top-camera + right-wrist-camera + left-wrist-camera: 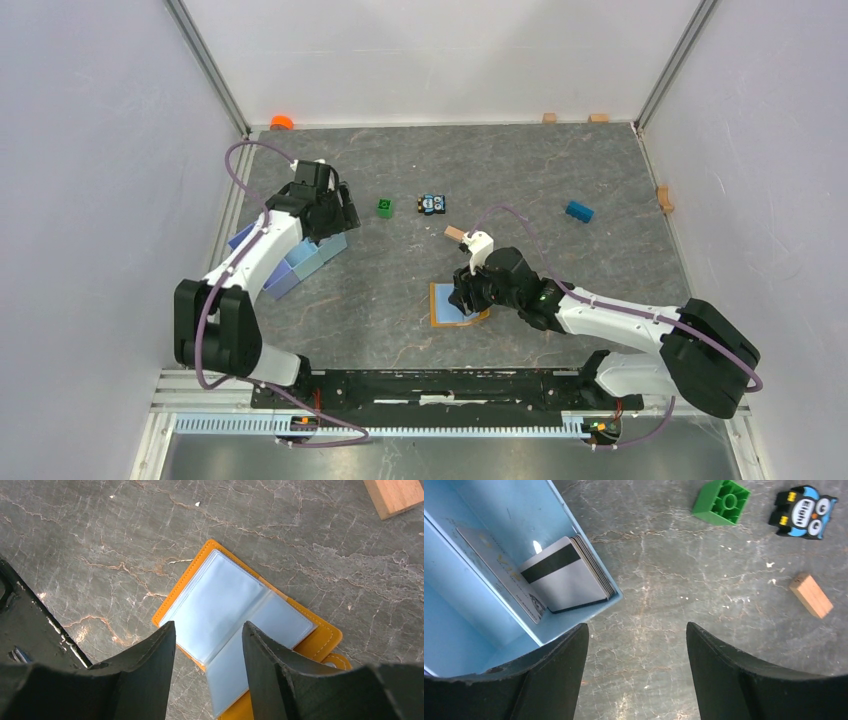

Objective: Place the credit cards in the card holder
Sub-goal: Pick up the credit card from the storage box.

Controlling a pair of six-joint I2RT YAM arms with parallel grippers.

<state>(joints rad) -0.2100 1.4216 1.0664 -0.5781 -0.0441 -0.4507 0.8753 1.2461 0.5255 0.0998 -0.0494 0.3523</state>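
Card holder [220,605] open, pockets up, lengthwise left-right

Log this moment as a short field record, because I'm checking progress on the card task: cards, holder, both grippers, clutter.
credit cards: stacked on edge inside the light blue tray, none picked up
card holder: lying open on the table, pale pockets facing up
left gripper: open, empty, above the tray's corner
right gripper: open, empty, above the card holder
clutter: green brick, owl toy, wooden block on the table beyond the tray
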